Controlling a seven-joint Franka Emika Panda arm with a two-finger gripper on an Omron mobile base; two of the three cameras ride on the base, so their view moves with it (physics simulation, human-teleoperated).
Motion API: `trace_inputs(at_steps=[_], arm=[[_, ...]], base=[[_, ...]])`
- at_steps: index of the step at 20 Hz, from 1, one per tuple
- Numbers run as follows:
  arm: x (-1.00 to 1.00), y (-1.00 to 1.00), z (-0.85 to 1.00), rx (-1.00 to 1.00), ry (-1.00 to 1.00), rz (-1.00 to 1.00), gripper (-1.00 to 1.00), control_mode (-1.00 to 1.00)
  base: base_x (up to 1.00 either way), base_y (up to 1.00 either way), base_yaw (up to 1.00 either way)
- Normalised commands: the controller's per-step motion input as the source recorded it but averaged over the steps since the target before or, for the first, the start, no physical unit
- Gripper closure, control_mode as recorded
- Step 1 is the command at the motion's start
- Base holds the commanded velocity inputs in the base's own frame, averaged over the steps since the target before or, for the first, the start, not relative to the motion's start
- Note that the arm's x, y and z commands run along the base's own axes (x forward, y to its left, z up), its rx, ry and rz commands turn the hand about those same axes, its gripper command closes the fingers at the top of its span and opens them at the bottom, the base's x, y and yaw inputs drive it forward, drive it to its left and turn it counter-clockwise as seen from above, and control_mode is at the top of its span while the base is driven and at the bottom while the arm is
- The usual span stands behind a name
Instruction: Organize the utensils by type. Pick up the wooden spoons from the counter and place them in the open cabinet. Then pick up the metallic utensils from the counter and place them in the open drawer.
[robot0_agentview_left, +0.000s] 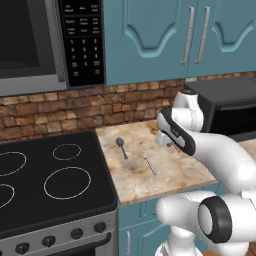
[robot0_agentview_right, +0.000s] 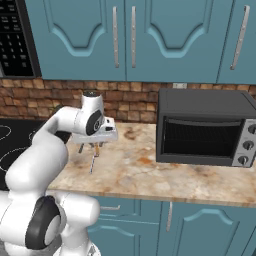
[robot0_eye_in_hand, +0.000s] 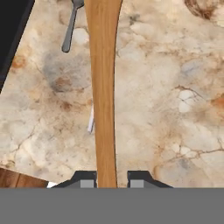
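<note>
While gripped, orange-brown wooden spoon (robot0_eye_in_hand: 103, 87) looks slim.

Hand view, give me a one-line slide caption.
Gripper shut on an orange-brown wooden spoon handle above the beige marbled stone counter, a dark-grey metal spoon lying beyond.

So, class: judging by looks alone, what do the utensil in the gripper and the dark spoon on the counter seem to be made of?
Held utensil: probably wood, matte orange-brown with faint grain. Dark spoon: likely metal, plain dull grey; being rendered, that is uncertain.
</note>
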Motion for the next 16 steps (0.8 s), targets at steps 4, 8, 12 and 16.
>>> trace_inputs(at_steps=[4, 8, 12, 16], arm=[[-0.49, 0.0, 0.81, 0.0, -0.13, 0.03, 1.0, -1.0], [-0.51, 0.01, 0.7, 0.0, -0.07, 0.03, 1.0, -1.0], [-0.64, 0.01, 0.58, -0.02, -0.11, 0.03, 1.0, -1.0], [-0.65, 0.01, 0.57, -0.01, -0.09, 0.02, 1.0, -1.0]], base=[[0.0, 0.0, 0.0], [0.0, 0.0, 0.0], [0.0, 0.0, 0.0], [0.0, 0.0, 0.0]])
